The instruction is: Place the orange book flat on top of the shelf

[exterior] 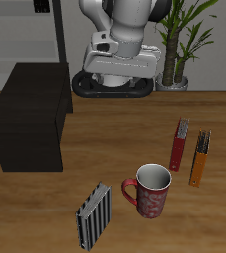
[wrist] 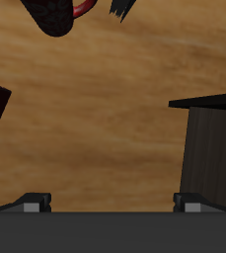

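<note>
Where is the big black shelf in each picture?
Exterior view: the shelf stands on the table, across from the two upright books.
Wrist view: the shelf shows as a dark box with its flat top edge visible.
Shared landmark: the red mug, seen in the wrist view as a dark red rounded shape.

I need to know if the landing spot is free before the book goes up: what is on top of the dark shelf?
Nothing shows on the shelf: its flat top is bare in the exterior view. The orange book lies on the table beside the red book. The shelf's inside cannot be seen.

even bright light, soft shadows, low-res, no glare
</note>
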{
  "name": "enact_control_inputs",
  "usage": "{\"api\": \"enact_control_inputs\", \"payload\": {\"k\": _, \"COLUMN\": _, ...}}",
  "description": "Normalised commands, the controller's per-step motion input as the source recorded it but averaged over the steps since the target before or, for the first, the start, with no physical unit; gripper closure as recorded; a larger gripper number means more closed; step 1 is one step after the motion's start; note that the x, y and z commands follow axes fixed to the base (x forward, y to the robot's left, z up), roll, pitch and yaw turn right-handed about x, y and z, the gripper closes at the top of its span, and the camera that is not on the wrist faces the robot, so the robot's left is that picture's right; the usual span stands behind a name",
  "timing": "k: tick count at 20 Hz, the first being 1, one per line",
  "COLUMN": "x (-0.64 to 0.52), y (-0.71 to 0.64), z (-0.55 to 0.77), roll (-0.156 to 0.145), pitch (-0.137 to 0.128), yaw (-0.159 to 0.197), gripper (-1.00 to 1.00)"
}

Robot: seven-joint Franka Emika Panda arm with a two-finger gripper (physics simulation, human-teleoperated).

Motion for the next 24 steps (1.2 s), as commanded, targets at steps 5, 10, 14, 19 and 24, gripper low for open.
{"api": "enact_control_inputs", "payload": {"k": 5, "x": 0.12, "y": 0.17, "z": 0.03, "roll": -0.030, "pitch": -0.027, "yaw": -0.045, "gripper": -1.00}}
{"api": "enact_control_inputs", "payload": {"k": 10, "x": 0.21, "y": 0.36, "z": 0.07, "roll": 0.028, "pitch": -0.003, "yaw": -0.017, "gripper": -1.00}}
{"api": "enact_control_inputs", "payload": {"k": 14, "x": 0.30, "y": 0.35, "z": 0.05, "roll": 0.068, "pitch": 0.008, "yaw": -0.005, "gripper": -1.00}}
{"api": "enact_control_inputs", "payload": {"k": 19, "x": 0.26, "y": 0.19, "z": -0.01, "roll": -0.009, "pitch": 0.006, "yaw": -0.015, "gripper": -1.00}}
{"api": "enact_control_inputs", "payload": {"k": 24, "x": 0.26, "y": 0.27, "z": 0.01, "roll": 0.005, "pitch": 0.005, "yaw": -0.015, "gripper": -1.00}}
